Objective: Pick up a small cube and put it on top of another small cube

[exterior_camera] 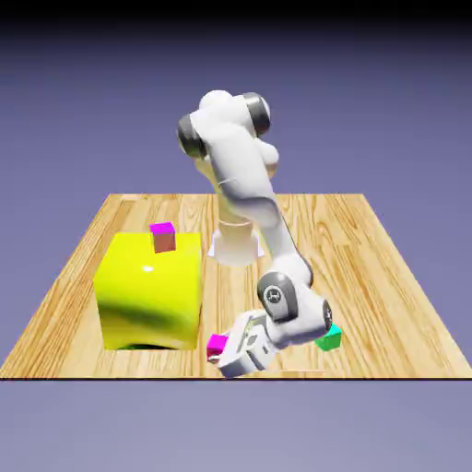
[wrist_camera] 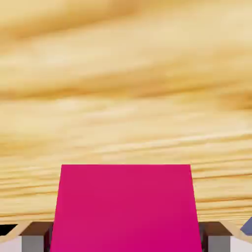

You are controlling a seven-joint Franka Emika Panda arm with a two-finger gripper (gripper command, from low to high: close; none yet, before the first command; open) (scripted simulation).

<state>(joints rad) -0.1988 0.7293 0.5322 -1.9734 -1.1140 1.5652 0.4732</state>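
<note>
The small bright magenta-pink cube (exterior_camera: 217,345) sits at table level near the front edge. My gripper (exterior_camera: 226,354) is down around it, tilted. In the hand view the small cube (wrist_camera: 125,206) fills the space between the two grey fingertips (wrist_camera: 33,242), whose dark pads touch its left and right sides, so the gripper (wrist_camera: 126,246) is shut on it. The other small cube (exterior_camera: 163,237), magenta on top with reddish-brown sides, rests on the big yellow block (exterior_camera: 152,290) at the exterior view's left.
A green cube (exterior_camera: 329,338) lies just behind the wrist, at the exterior view's right. The wooden table's front edge (exterior_camera: 230,376) runs close below the gripper. The orange cube is out of view.
</note>
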